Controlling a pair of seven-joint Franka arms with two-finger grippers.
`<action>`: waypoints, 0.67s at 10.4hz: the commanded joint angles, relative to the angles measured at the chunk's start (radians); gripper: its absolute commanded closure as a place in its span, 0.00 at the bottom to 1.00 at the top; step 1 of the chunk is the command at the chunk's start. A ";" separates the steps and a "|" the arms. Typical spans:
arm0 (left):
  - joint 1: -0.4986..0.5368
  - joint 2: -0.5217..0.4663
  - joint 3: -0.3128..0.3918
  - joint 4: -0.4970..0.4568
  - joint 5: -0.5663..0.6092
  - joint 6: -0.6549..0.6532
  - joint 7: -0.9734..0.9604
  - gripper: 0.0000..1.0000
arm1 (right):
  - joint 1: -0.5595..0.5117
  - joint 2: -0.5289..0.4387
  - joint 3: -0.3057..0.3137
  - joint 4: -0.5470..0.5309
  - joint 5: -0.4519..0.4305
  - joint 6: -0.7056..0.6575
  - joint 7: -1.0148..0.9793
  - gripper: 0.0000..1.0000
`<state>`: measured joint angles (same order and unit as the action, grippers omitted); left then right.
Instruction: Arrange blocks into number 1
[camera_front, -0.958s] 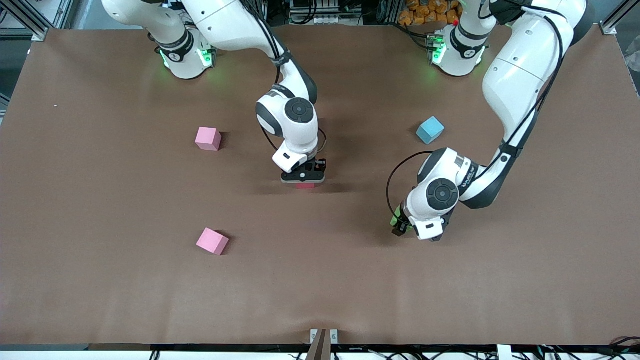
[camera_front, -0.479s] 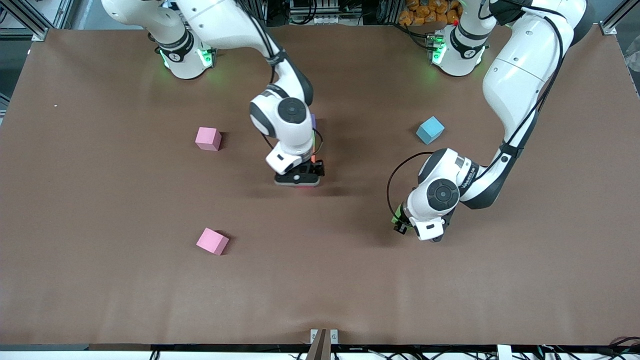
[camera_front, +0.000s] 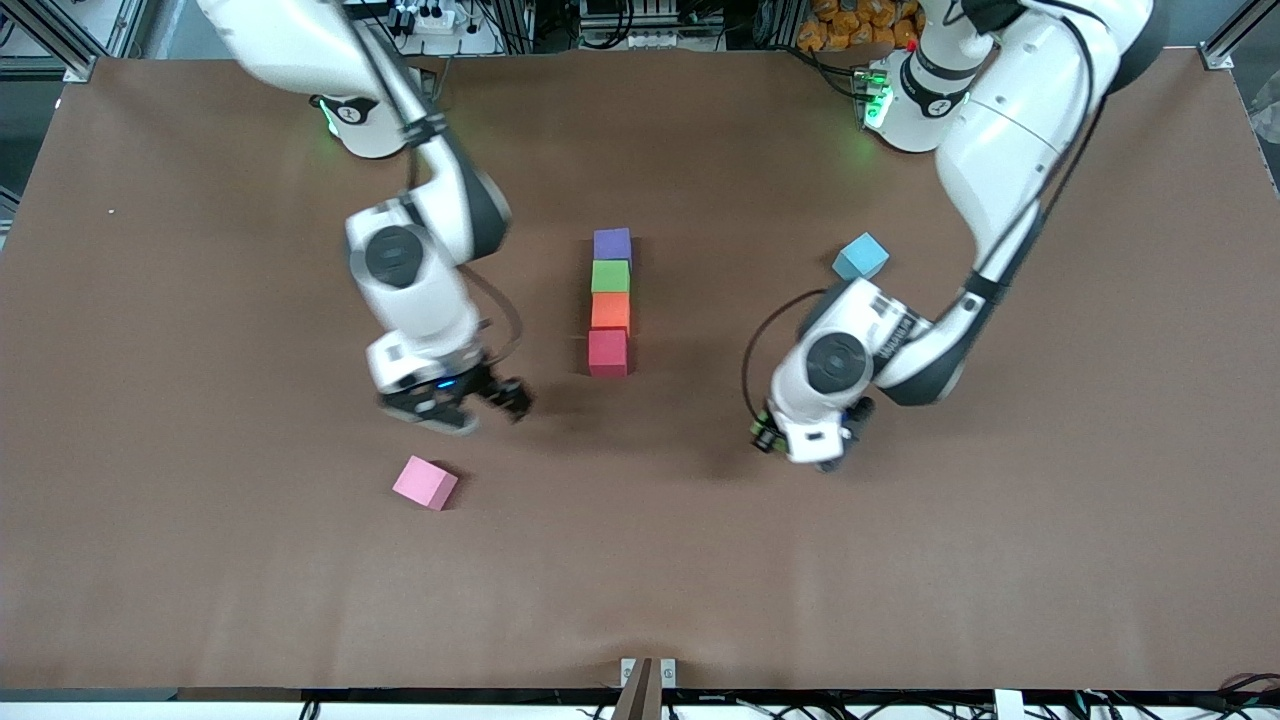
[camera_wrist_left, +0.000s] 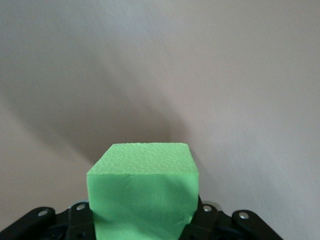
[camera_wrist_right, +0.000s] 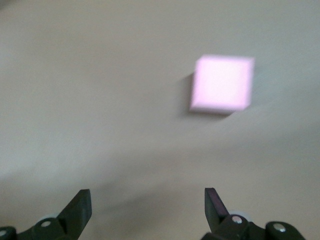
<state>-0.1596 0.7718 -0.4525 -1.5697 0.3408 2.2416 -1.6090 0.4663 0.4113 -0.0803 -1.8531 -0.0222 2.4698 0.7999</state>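
Nearest the front camera lies a pale pink cube (camera_front: 425, 483) on the brown tabletop (camera_front: 200, 600), toward the right arm's end. Just above it hangs the right pincer (camera_front: 478, 402), released and empty – in its wrist view the two fingers (camera_wrist_right: 80, 207) stand wide apart with the pink cube on the tabletop beyond them.

Toward the left arm's end, the left pincer (camera_front: 768, 436) is clenched on a light green block (camera_wrist_left: 143, 192) and hovers over bare tabletop; in the front view only a green sliver shows under the wrist. The grip sits low on two opposite side faces, leaving the top of the cube free.

Farther from the camera, at mid-table, four blocks lie in a straight touching column: the red block (camera_front: 607, 353) nearest, then the orange block (camera_front: 611, 311), a second green block (camera_front: 611, 276) and the purple block (camera_front: 612, 244) farthest. A light blue cube (camera_front: 860, 257) sits apart, toward the left arm's end.

The blocks look like matte foam with a pebbled skin – light, slightly yielding, not slippery and unlikely to break. Flat parallel sides are the place to hold them, squarely centred; a hard squeeze would likely dent the foam, and a nudge from a finger could shove the light column out of line. The held green block probably completes the figure.

No readable brand or writing shows on the blocks or the tabletop.
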 joint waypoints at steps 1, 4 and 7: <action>-0.101 -0.092 -0.035 -0.013 0.021 -0.080 -0.015 1.00 | -0.141 -0.036 0.030 -0.020 -0.002 0.003 -0.007 0.00; -0.185 -0.121 -0.201 -0.010 0.017 -0.163 -0.058 1.00 | -0.236 -0.023 0.030 0.012 -0.002 0.000 -0.014 0.00; -0.412 -0.100 -0.215 -0.007 0.007 -0.186 -0.097 1.00 | -0.328 -0.090 0.031 0.035 -0.001 -0.122 -0.331 0.00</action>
<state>-0.4927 0.6613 -0.6802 -1.5787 0.3407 2.0702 -1.6822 0.1903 0.3822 -0.0732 -1.8188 -0.0235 2.4234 0.5884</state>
